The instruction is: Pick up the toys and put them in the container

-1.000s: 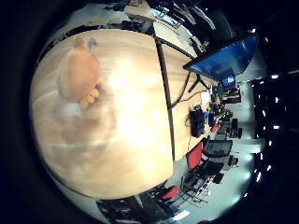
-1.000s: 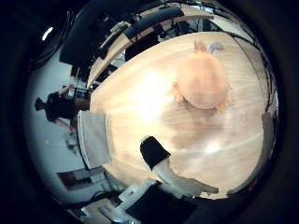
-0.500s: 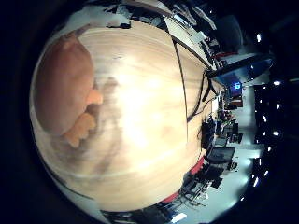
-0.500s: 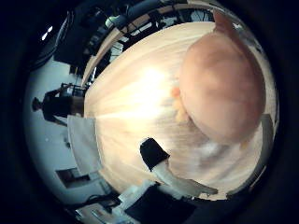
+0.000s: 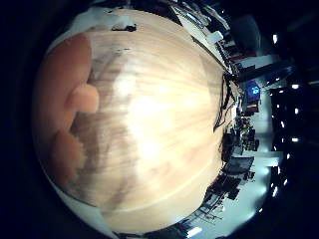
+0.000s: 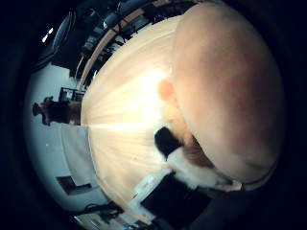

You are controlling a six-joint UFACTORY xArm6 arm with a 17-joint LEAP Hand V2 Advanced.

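Note:
A soft peach-coloured plush toy (image 6: 225, 91) lies on the light wooden table (image 6: 125, 105) and fills much of the right thumb side palm view, very close under the palm. The right little finger side palm view shows the toy (image 5: 62, 95) at the table's side with a small orange part sticking out. My hand (image 6: 187, 163) is right over the toy. One black-tipped white finger shows, stretched out with its tip against the toy's lower side.
The wooden table (image 5: 159, 119) stretches wide beside the toy. Beyond its far edge are dark desks, a lit screen (image 5: 254, 90) and chairs in the room. A dark stand (image 6: 48, 107) is off the table's other side.
Both views have closed in on the toy: the hand has come down over it. The toy now fills far more of each view and the finger's tip lies against it.

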